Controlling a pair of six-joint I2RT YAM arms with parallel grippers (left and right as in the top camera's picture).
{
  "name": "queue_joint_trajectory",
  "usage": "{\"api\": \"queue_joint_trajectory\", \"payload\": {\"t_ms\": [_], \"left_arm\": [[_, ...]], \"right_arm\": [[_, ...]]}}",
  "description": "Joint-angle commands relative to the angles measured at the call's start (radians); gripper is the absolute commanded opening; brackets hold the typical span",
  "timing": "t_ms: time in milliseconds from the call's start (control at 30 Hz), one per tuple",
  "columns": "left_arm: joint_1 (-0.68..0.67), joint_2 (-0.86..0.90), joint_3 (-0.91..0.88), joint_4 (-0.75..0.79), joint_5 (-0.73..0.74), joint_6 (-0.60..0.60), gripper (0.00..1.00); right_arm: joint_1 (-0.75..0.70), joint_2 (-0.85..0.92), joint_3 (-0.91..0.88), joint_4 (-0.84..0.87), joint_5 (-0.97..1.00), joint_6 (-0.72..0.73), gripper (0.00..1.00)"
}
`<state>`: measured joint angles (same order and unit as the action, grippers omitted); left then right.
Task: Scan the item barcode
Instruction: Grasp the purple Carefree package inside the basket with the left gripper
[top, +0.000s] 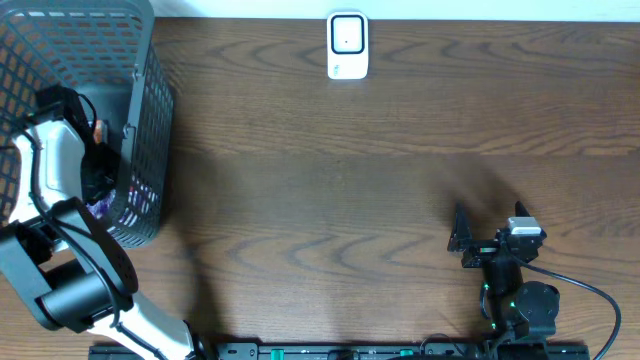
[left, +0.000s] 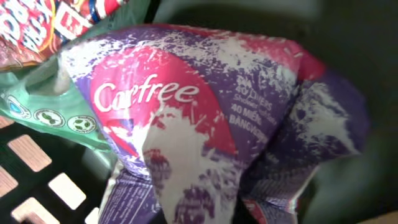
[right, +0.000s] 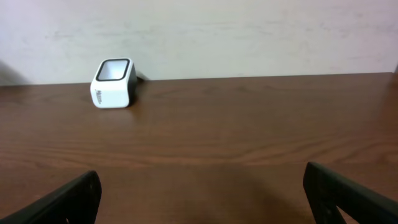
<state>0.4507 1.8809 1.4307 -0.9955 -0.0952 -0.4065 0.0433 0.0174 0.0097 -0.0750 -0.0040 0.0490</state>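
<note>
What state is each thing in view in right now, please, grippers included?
left gripper: shut inside the basket, apparently pinching the Carefree pack
right gripper: open, empty, over the table
Carefree pack: crumpled, beside a green packet
basket: upright, holding packets
scanner: upright at the table's far edge, nothing before it

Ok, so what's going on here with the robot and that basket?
The left gripper is down inside the basket and shut, apparently on a purple Carefree pack lying among other packets. The pack is not yet lifted out. The right gripper is open and holds nothing, near the table's front edge. The white scanner sits at the far edge, with nothing in front of it.
</note>
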Motion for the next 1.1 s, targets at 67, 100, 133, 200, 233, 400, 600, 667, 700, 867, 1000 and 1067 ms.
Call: {"api": "queue_joint_trajectory", "payload": {"t_ms": [67,100,133,200,233,400,600,667,700,867,1000,1067], "left_arm": [[0.002,-0.005,0.035,-0.043,0.032,0.005,0.07],[0.002,-0.033,0.05,-0.043,0.032,0.005,0.07],[0.002,-0.061,0.061,-0.042,0.032,0.004,0.07],[0.002,-0.126,0.084,-0.029,0.032,0.001,0.07],[0.002,-0.158,0.093,-0.019,0.033,0.0,0.07],[0.002,-0.373,0.108,0.087,0.037,-0.074,0.07],[0.002,-0.56,0.107,0.16,0.053,-0.081,0.08],[0.002,-0.557,0.1,0.145,0.026,-0.077,0.59],[0.002,-0.547,0.093,0.133,0.016,-0.077,0.79],[0.002,-0.442,0.035,0.097,0.013,-0.077,0.98],[0.002,-0.314,0.029,0.06,0.017,-0.077,0.98],[0.002,-0.248,0.029,0.042,0.049,-0.061,0.98]], "right_arm": [[0.004,-0.005,-0.004,-0.001,-0.002,0.014,0.99],[0.004,-0.005,-0.004,-0.001,-0.002,0.014,0.99],[0.004,-0.005,-0.004,-0.001,-0.002,0.014,0.99],[0.004,-0.005,-0.003,-0.001,-0.002,0.014,0.99],[0.004,-0.005,-0.003,-0.001,-0.002,0.014,0.99],[0.004,-0.005,-0.004,-0.001,-0.002,0.014,0.99],[0.004,-0.005,-0.003,-0.001,-0.002,0.014,0.99],[0.004,-0.005,-0.004,-0.001,-0.002,0.014,0.99],[0.004,-0.005,-0.004,-0.001,-0.002,0.014,0.99],[0.004,-0.005,-0.004,-0.001,-0.002,0.014,0.99],[0.004,-0.005,-0.004,-0.001,-0.002,0.014,0.99],[0.004,-0.005,-0.004,-0.001,-0.002,0.014,0.99]]}}
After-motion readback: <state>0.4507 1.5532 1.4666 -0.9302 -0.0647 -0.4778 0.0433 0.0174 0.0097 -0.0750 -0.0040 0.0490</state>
